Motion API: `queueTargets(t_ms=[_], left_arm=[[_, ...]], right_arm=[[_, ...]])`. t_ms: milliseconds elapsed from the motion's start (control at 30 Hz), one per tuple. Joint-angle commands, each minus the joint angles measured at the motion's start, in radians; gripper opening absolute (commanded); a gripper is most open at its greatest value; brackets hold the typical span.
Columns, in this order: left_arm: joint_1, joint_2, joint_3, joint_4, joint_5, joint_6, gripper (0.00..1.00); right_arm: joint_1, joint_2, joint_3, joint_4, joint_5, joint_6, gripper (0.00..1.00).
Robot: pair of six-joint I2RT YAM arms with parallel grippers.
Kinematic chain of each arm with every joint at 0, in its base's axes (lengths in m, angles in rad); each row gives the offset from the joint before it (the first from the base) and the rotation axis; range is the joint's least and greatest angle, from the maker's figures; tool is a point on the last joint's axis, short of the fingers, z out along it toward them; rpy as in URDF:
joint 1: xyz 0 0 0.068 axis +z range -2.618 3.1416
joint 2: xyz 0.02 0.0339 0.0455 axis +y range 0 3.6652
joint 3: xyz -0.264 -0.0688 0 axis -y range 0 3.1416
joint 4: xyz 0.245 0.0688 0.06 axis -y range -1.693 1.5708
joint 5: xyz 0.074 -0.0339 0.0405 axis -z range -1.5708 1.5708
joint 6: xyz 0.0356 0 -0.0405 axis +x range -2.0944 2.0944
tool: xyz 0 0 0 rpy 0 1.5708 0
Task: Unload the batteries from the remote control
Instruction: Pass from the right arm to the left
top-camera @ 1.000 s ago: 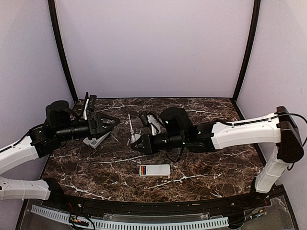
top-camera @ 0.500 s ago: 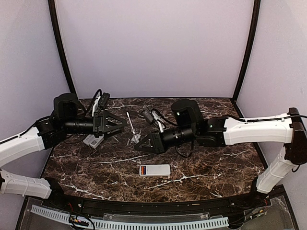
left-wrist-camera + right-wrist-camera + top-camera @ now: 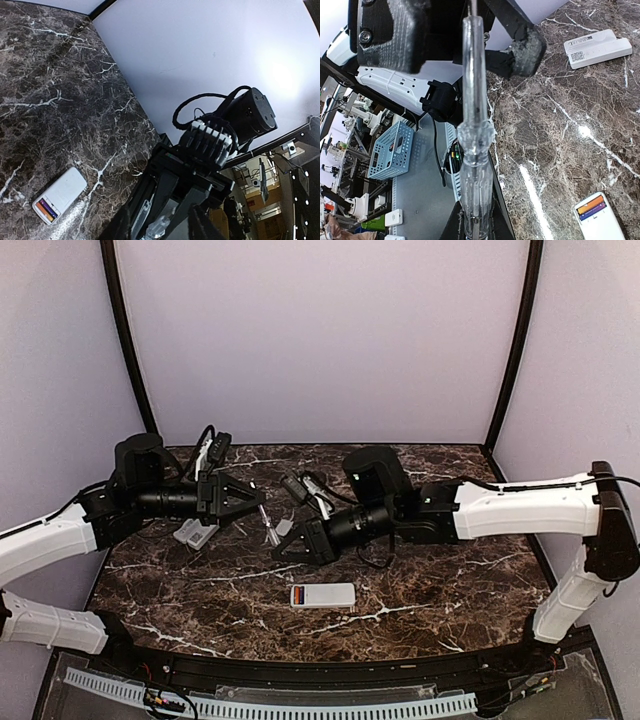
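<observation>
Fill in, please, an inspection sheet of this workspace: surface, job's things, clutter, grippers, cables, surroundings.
Surface: dark brown marble-patterned tabletop, white veins, no spill seen.
Job's things: white rectangular remote control near the front edge, compartment open; orange and purple cylindrical batteries lie inside it.
Clutter: second white flat device with printed label, at the left; clear plastic-handled screwdriver, held.
Grippers: right gripper, fingers shut on the screwdriver's handle; left gripper, fingers open on either side of its shaft.
Cables: black looped cable on the right arm's wrist.
Surroundings: pale lilac walls; blue plastic crate beyond the table.
</observation>
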Motion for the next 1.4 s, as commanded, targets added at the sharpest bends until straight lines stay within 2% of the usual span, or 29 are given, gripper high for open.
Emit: queueTargets(t_ms=[0, 233, 300, 367, 400, 500, 533, 567, 633, 733, 867, 1033, 1233, 1367], left_arm=[[0.004, 0.003, -0.004, 0.020, -0.006, -0.001, 0.32], [0.004, 0.003, -0.007, 0.011, -0.015, -0.003, 0.05], [0.004, 0.002, -0.008, 0.012, -0.020, -0.004, 0.00], [0.004, -0.002, -0.010, 0.012, -0.032, -0.009, 0.00], [0.004, -0.006, -0.013, 0.013, -0.053, -0.011, 0.00], [0.004, -0.038, -0.042, 0.081, -0.120, -0.045, 0.00], [0.004, -0.044, -0.052, 0.106, -0.157, -0.057, 0.00], [0.004, -0.055, -0.061, 0.173, -0.174, -0.088, 0.00], [0.006, -0.067, -0.104, 0.291, -0.232, -0.141, 0.00], [0.005, -0.078, -0.154, 0.481, -0.286, -0.192, 0.00], [0.005, -0.091, -0.201, 0.611, -0.345, -0.220, 0.00], [0.005, -0.100, -0.206, 0.693, -0.374, -0.228, 0.00], [0.004, -0.127, -0.247, 0.774, -0.455, -0.228, 0.00], [0.004, -0.119, -0.243, 0.798, -0.453, -0.231, 0.00]], right_arm=[[0.009, 0.024, 0.036, -0.017, -0.012, -0.021, 0.00], [0.009, 0.015, 0.030, -0.019, 0.010, -0.023, 0.00], [0.010, 0.010, 0.029, -0.023, 0.024, -0.022, 0.00], [0.010, -0.007, 0.023, -0.024, 0.061, -0.020, 0.00], [0.010, -0.024, 0.012, -0.016, 0.087, -0.014, 0.07], [0.009, -0.111, -0.059, 0.056, 0.206, 0.016, 0.53], [0.008, -0.145, -0.093, 0.091, 0.255, 0.035, 0.63], [0.006, -0.179, -0.126, 0.134, 0.294, 0.056, 0.70], [0.004, -0.241, -0.201, 0.229, 0.384, 0.114, 0.77], [0.005, -0.301, -0.314, 0.420, 0.469, 0.202, 0.79], [0.010, -0.300, -0.348, 0.587, 0.518, 0.249, 0.79], [0.017, -0.228, -0.292, 0.651, 0.501, 0.247, 0.77], [0.017, -0.138, -0.187, 0.658, 0.486, 0.233, 0.66], [0.015, -0.094, -0.143, 0.700, 0.452, 0.224, 0.58]])
